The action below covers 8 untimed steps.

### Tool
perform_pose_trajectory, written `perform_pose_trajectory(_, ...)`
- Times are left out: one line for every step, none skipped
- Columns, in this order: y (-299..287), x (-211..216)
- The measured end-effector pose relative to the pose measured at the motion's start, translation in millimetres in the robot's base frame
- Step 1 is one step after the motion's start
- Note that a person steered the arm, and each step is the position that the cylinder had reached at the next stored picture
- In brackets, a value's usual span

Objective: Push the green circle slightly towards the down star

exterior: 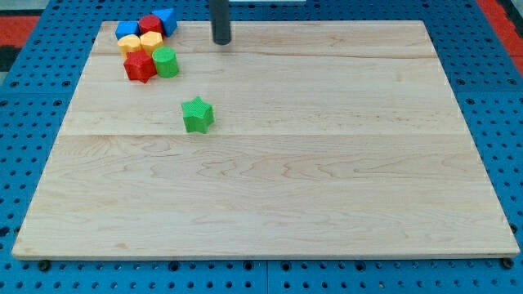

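**Mia:** Where is the green circle [166,62]?

**Ben:** Near the desk's [327,204] top left corner. It sits at the right end of a little bunch of blocks, and it touches a red star [140,67] on its left.

**Mia:** What else is in the bunch?

**Ben:** Two yellow blocks, one [151,42] just above the green circle and one [131,45] to its left. They look six-sided, but they are small, so I am not sure. Above them is a red block [150,25], and I cannot make out its shape. There are two blue blocks too, one [127,29] at the left and one [167,20] at the top right, closest to the desk's top edge.

**Mia:** And the green star [197,114]?

**Ben:** It sits alone, lower down and a bit to the right of the green circle. They do not touch.

**Mia:** Where is my tip [221,41]?

**Ben:** Close to the desk's top edge, to the right of the bunch. It touches no block. The green circle is lower and to its left.

**Mia:** Is the end effector spread or pinching?

**Ben:** It is just a straight dark rod, so it holds nothing.
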<state>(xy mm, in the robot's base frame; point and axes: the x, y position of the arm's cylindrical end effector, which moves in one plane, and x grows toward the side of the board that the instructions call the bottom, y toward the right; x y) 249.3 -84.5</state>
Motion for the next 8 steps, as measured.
perform_pose_trajectory(-32, 31)
perform_pose_trajectory(-16, 20)
perform_pose_trajectory(-5, 5)
perform_pose_trajectory(-58, 5)
perform_pose_trajectory(-57, 5)
perform_pose_trajectory(-57, 11)
perform_pose_trajectory(-49, 40)
perform_pose_trajectory(-29, 67)
